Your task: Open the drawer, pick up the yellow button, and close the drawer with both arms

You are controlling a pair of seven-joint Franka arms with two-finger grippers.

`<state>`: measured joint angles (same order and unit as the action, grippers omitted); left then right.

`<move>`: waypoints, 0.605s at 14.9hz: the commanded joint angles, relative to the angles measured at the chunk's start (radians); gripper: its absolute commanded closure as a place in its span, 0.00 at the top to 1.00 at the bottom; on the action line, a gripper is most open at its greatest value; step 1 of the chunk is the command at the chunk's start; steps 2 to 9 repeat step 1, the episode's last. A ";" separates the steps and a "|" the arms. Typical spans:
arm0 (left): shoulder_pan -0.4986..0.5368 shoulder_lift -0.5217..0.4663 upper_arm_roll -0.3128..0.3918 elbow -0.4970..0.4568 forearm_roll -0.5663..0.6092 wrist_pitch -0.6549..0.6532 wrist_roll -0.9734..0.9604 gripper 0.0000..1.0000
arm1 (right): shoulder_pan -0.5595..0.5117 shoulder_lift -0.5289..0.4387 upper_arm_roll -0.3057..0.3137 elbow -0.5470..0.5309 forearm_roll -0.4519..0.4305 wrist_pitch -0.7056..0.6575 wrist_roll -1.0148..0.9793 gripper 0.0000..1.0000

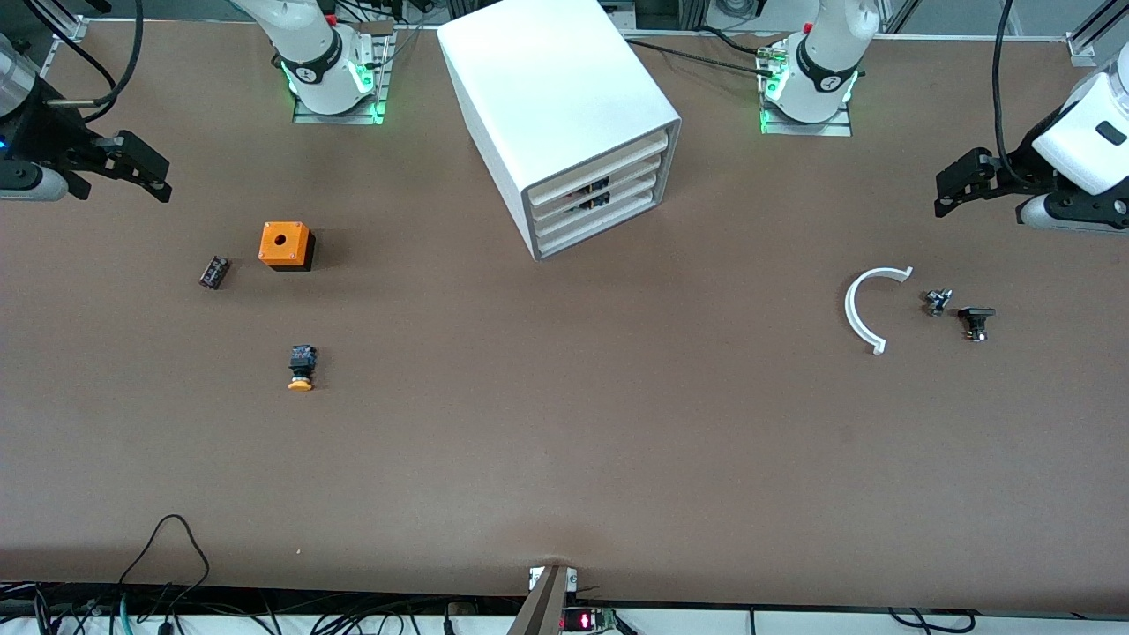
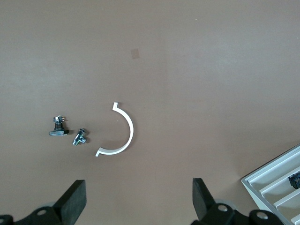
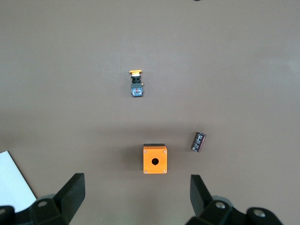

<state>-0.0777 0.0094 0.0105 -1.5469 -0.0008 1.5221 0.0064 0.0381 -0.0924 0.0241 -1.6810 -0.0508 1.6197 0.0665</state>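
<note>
The cabinet (image 1: 564,123) stands by the tabletop's edge between the arm bases, top drawer (image 1: 600,159) shut. The button (image 1: 301,367) lies on the tabletop toward the right arm's end. Left pincer (image 1: 948,190) and right pincer (image 1: 154,176), both released, hover at opposite ends, the drawer roughly midway between them.

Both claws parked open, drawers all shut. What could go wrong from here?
1. The cabinet sits skewed on the table and loose; a pull on the top drawer may drag the whole box unless the other arm braces it.
2. The drawer fronts are thin, stacked close; a claw could catch a lower one.
3. A button already lies on the table near the orange cube; the right claw may take it instead. The left claw waits open too.
</note>
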 commanded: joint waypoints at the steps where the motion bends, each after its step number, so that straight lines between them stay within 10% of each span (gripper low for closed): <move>1: 0.010 0.003 0.005 0.019 -0.011 -0.034 0.026 1.00 | -0.015 0.002 0.011 0.021 -0.006 -0.021 0.015 0.99; 9: 0.010 0.003 0.005 0.019 -0.011 -0.034 0.026 1.00 | -0.015 0.002 0.011 0.021 -0.006 -0.021 0.015 0.99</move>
